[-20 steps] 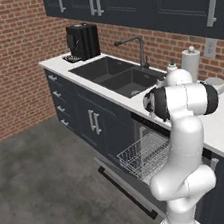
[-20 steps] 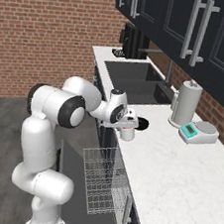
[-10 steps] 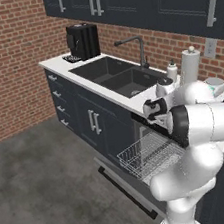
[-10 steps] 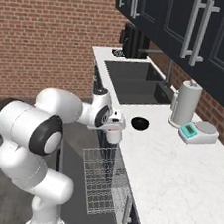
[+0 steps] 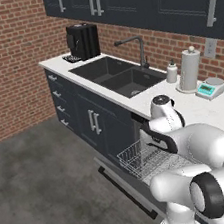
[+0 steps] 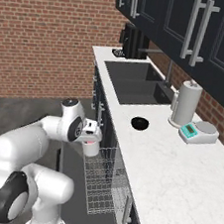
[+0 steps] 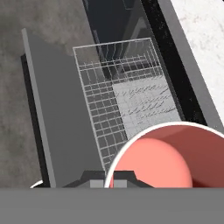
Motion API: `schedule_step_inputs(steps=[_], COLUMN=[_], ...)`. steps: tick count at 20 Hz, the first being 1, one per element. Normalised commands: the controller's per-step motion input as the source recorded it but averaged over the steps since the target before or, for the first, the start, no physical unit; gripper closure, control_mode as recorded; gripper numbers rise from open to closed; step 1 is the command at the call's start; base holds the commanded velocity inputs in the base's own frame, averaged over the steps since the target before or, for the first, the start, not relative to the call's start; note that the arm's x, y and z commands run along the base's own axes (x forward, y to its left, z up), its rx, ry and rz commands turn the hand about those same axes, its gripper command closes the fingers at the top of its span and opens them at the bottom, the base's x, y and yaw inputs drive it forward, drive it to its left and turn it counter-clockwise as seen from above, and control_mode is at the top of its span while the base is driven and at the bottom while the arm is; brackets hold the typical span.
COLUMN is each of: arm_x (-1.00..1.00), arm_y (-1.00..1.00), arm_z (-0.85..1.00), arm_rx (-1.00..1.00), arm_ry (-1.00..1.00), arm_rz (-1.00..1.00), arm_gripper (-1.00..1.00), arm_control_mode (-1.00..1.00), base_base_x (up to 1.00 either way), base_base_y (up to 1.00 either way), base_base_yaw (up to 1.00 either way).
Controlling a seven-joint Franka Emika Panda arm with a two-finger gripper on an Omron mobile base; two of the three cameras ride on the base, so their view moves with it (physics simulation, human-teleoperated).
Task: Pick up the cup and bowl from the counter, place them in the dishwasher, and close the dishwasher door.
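Hand view puts the cup right under my pincer, its red-pink inside facing up and its rim against my fingertips; I am clamped on its wall. From the right base view my pincer holds the cup out in front of the counter, hanging over the wire rack of the open dishwasher.

A second ago I was gripping the cup up at the counter edge beside the bowl; since then my arm has swung it off the stone and down toward the rack, and the grip has settled fully tight. So the cup is lifted and nearly delivered, I judge; lowering it into the rack and letting go comes next.

The rack lies below and slightly ahead of the cup, though how much height remains I cannot tell well from here. The bowl sits on the counter, well apart, waiting its turn. The dishwasher door lies dropped flat.
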Motion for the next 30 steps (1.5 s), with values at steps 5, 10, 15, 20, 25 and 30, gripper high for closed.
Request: schedule_step_inputs(steps=[5, 10, 15, 20, 25, 30], arm_x=[-0.21, 0.16, 0.44, 0.54, 0.49, 0.35], arm_y=[0.37, 0.11, 0.01, 0.06, 0.1, 0.01], arm_z=[-0.16, -0.21, -0.43, -0.72, -0.58, -0.23], arm_rx=[0.0, 0.0, 0.0, -0.01, -0.02, -0.01], arm_ry=[0.02, 0.04, 0.09, 0.1, 0.04, 0.0], arm_rz=[0.0, 0.0, 0.0, 0.0, 0.0, 0.0], arm_gripper=[1.0, 1.0, 1.0, 1.0, 1.0, 1.0], arm_control_mode=[-1.0, -1.0, -1.0, -1.0, -1.0, -1.0], base_base_x=[0.0, 0.0, 0.0, 0.0, 0.0, 0.0], base_base_y=[0.0, 0.0, 0.0, 0.0, 0.0, 0.0], base_base_yaw=[0.0, 0.0, 0.0, 0.0, 0.0, 0.0])
